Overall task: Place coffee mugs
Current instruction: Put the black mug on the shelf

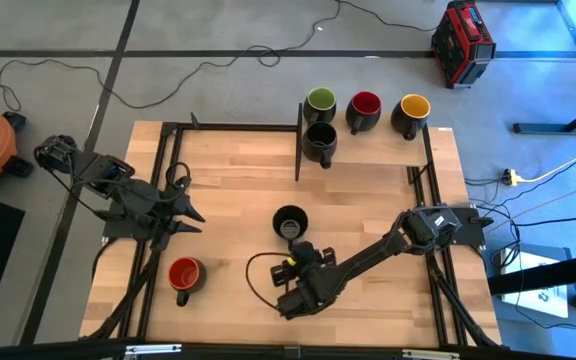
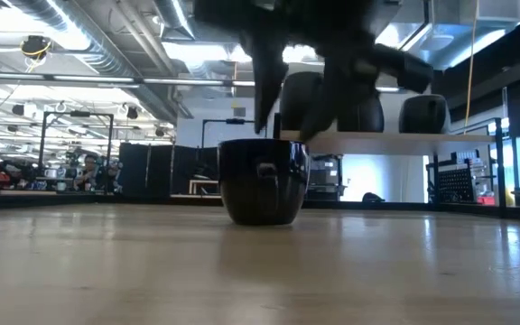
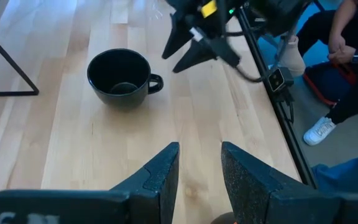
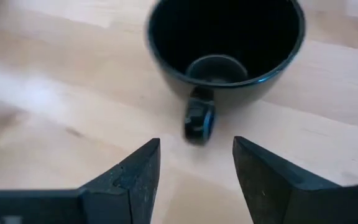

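Observation:
A black-inside coffee mug (image 1: 290,222) stands upright on its base at the table's middle, its handle (image 4: 199,121) turned toward the near edge. My right gripper (image 1: 294,244) hovers open just near of it, fingers slanting down on either side of the handle without touching. My left gripper (image 1: 194,214) waits open over the table's left part, holding nothing. A red-inside mug (image 1: 184,274) stands near the front left. Green (image 1: 320,100), red (image 1: 365,104), yellow (image 1: 414,106) and black (image 1: 320,142) mugs stand on the far shelf.
A raised wooden shelf (image 2: 395,138) on a dark frame (image 1: 299,140) runs along the far right of the table. A person sits beyond the table's near edge. Bare wood lies between the middle mug and the shelf.

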Controlling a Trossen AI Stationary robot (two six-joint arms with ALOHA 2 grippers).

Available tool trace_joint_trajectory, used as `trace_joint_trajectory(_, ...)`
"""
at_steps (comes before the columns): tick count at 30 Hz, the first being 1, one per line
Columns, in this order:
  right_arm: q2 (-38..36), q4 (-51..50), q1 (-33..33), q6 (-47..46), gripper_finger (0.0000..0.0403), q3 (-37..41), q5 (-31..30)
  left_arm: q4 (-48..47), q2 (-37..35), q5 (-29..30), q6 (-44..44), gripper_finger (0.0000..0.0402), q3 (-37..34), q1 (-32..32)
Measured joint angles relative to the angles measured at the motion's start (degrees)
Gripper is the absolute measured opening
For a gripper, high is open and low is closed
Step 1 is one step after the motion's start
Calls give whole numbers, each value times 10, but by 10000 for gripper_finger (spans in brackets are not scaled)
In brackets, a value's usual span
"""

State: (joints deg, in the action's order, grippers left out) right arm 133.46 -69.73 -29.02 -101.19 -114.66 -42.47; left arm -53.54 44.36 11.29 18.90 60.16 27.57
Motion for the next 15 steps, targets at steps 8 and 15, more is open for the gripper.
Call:
trace_joint_trajectory(8,0,65,-5,7,190,18,-3,0,0,0,-1,114,0,0)
trace_joint_trajectory(15,1,110,21,42,190,65,-19,0,0,0,-1,114,0,0)
